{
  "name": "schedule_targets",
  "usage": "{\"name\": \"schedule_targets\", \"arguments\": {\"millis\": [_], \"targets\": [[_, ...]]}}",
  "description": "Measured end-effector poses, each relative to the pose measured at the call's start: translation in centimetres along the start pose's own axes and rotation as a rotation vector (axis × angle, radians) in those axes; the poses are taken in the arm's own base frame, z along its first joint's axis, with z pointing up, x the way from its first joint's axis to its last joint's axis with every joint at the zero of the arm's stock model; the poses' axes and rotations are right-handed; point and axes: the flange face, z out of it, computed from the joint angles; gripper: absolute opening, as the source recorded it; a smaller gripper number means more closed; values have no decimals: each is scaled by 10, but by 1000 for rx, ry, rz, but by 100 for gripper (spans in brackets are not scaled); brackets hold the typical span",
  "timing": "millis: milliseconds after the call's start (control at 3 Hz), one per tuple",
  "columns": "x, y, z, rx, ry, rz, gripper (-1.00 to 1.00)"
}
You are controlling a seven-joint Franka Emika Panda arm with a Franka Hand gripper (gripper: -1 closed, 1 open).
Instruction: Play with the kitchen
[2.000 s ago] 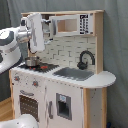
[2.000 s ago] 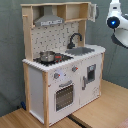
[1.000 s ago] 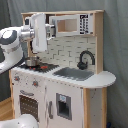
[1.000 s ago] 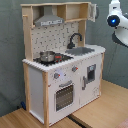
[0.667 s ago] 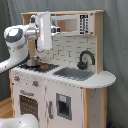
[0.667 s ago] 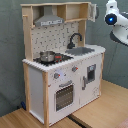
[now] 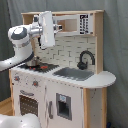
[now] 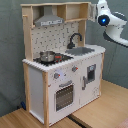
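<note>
White arm casing leaves the fingers in view: the gripper (image 7: 46, 29) hangs up at hood height in the first exterior view, and whether the jaws are open or closed I cannot tell. It carries nothing that shows.

Just below and behind it stands the kitchen (image 8: 60, 75), upright on a wooden floor (image 8: 100, 112) in the second exterior view. Being painted board and light wood, it should be stiff and fairly heavy as a whole, but its moving parts look light. The likely places to take hold are the oven door (image 8: 63, 95) by its bar handle, the knobs (image 8: 56, 76) on the front panel, and the black faucet (image 7: 85, 57) over the grey sink (image 7: 74, 73). The small metal pot (image 8: 47, 56) on the hob is probably light, hard and slippery; its rim or side handles suit a pinch.

Obstacles: the hood (image 8: 48, 21) overhangs the hob, and the shelf posts and backsplash (image 7: 65, 50) close in the rear, so reaching the pot leaves little headroom.
</note>
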Motion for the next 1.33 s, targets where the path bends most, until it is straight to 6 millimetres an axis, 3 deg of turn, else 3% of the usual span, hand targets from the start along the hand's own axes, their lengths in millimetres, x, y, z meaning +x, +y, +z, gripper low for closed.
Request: {"name": "schedule_targets", "arguments": {"millis": [667, 1000, 1333], "targets": [[53, -41, -32, 30, 155, -70, -100], [79, -51, -41, 33, 203, -85, -100], [99, -58, -36, 28, 230, -92, -100]]}}
